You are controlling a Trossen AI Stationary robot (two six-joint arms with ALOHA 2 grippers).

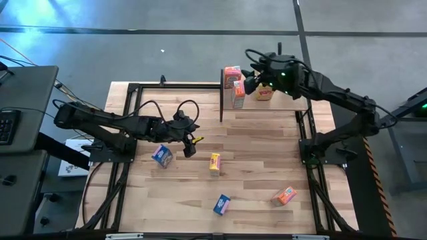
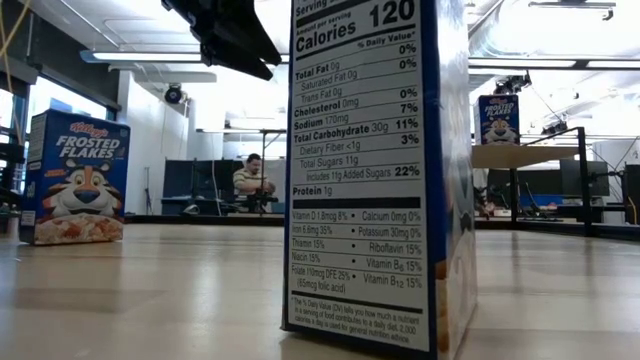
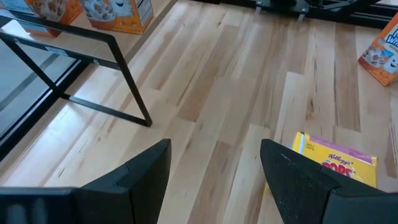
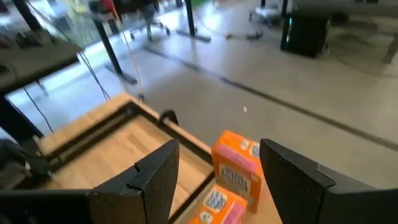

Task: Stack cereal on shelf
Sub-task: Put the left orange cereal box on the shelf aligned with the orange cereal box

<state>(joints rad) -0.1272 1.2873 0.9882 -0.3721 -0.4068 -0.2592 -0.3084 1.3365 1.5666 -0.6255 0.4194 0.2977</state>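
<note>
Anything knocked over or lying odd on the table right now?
Two things. The orange box near the front right lies tilted, skewed to the table edges, and the blue box beside it is skewed too. The yellow box and the other blue box sit loose mid-table. No spill or damage shows.

around your table (image 1: 267, 140) you have a grey concrete floor (image 1: 167, 60) crossed by dark seams. to the left stands a dark desk (image 1: 23, 100) with a keyboard (image 1: 5, 127) on it. looking level across the room, you see a white ceiling with long strip lights (image 2: 150, 57), white walls, a window (image 2: 60, 100) at left, and a person (image 2: 250, 180) seated at a far bench.
</note>
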